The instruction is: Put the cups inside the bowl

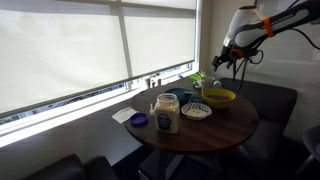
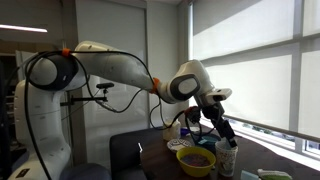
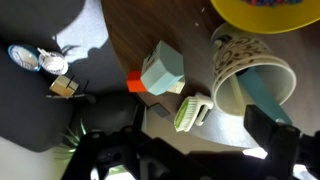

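In the wrist view a pale cup (image 3: 250, 75) with a speckled outside and a teal utensil inside stands on the dark table beside the yellow bowl (image 3: 265, 12). My gripper (image 3: 180, 150) is open and empty above it, its fingers apart at the bottom of the frame. In an exterior view the gripper (image 1: 222, 62) hangs above the far side of the round table, over the pale cup. The white bowl with the blue pattern (image 1: 196, 110) sits nearer the table's middle. A dark teal bowl (image 1: 183, 94) stands behind the jar.
A tall clear open jar and a flat blue disc (image 1: 139, 121) stand at the table's near side. A green-and-white brush (image 3: 190, 112) and a teal block with an orange part (image 3: 160, 72) lie next to the pale cup. Dark seats surround the table.
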### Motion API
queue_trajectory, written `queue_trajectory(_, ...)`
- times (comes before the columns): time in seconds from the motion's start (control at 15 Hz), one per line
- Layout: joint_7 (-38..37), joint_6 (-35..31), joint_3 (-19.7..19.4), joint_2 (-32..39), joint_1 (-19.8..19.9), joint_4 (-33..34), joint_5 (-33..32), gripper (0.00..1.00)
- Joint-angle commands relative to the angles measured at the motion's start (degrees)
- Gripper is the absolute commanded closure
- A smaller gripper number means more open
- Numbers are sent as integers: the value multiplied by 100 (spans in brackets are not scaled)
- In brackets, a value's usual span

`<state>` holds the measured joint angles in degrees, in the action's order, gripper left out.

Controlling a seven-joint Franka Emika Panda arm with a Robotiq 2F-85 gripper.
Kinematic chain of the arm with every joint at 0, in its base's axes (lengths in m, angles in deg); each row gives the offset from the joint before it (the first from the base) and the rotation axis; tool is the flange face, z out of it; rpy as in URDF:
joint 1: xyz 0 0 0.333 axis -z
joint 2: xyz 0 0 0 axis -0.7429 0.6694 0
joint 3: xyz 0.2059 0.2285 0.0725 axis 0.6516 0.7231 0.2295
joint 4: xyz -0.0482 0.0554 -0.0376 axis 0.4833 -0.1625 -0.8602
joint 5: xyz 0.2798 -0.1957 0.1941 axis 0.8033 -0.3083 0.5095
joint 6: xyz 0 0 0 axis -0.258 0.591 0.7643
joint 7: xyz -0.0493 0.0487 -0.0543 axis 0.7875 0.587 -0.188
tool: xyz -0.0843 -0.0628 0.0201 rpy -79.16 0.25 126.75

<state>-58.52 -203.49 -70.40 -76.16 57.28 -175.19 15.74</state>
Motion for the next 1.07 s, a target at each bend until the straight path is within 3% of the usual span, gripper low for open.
queue_trajectory(0.0,-244,802,12,70,-59,298,806,0)
queue_trajectory(0.73,-992,-90,-119,496,-26,40,1268,1)
queue_trajectory(0.87,-957,-275,-98,610,-63,-16,1391,7)
queue_trajectory(1.0,-901,-483,-83,735,-98,-20,1507,20)
